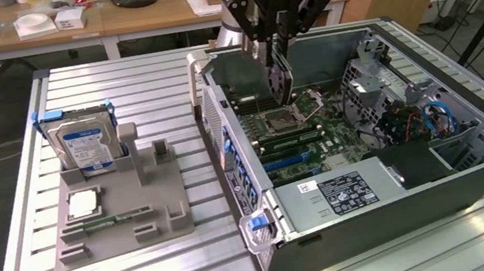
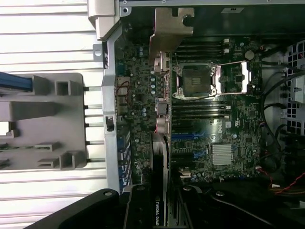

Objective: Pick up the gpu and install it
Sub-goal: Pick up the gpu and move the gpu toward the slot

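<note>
Black, thin and flat, the rectangular gpu card (image 1: 279,79) hangs edge-on from the dark robot fingers (image 1: 251,20), which are pinched on its upper end. It is inside the open top of the grey metal computer case (image 1: 467,163), which lies on its side on the slatted aluminium counter (image 1: 125,87). The pick-up looks done: the card is off the grey moulded parts holder (image 1: 122,212), where the silver hard drive with the blue-white label (image 1: 86,144) stands upright. Installation is not done. In the wrist view the gpu (image 2: 159,157) appears to float above the green motherboard (image 2: 228,129), its silver end bracket (image 2: 169,28) at the top of the picture and touching nothing that I can make out. The blue expansion slots (image 2: 190,136) just beside it are unoccupied, so seating the card remains.
</note>
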`<state>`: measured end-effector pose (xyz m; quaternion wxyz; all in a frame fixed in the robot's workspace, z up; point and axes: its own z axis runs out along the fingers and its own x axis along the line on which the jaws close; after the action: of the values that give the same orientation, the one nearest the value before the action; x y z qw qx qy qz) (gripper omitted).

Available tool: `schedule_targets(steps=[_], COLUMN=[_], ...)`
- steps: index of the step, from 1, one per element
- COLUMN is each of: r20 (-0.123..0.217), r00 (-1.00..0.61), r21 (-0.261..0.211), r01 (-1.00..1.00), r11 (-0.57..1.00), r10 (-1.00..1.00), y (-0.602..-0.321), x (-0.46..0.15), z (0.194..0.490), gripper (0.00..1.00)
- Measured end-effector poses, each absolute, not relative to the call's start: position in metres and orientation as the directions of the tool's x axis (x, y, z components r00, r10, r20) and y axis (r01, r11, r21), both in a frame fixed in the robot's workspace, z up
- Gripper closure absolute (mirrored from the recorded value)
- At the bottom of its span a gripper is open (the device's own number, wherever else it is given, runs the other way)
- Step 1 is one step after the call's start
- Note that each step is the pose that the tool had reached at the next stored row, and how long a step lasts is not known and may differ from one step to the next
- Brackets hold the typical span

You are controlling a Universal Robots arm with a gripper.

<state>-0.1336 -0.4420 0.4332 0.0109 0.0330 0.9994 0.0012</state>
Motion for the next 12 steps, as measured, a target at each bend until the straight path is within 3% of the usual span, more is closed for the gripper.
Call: schedule_targets(steps=[12], r20=[-0.022], r00=[-0.998], r21=[0.003], r01=[0.066], r11=[0.998], r10=[0.066], y=[-0.442], x=[-0.1276], z=[0.4326], gripper=[0.74])
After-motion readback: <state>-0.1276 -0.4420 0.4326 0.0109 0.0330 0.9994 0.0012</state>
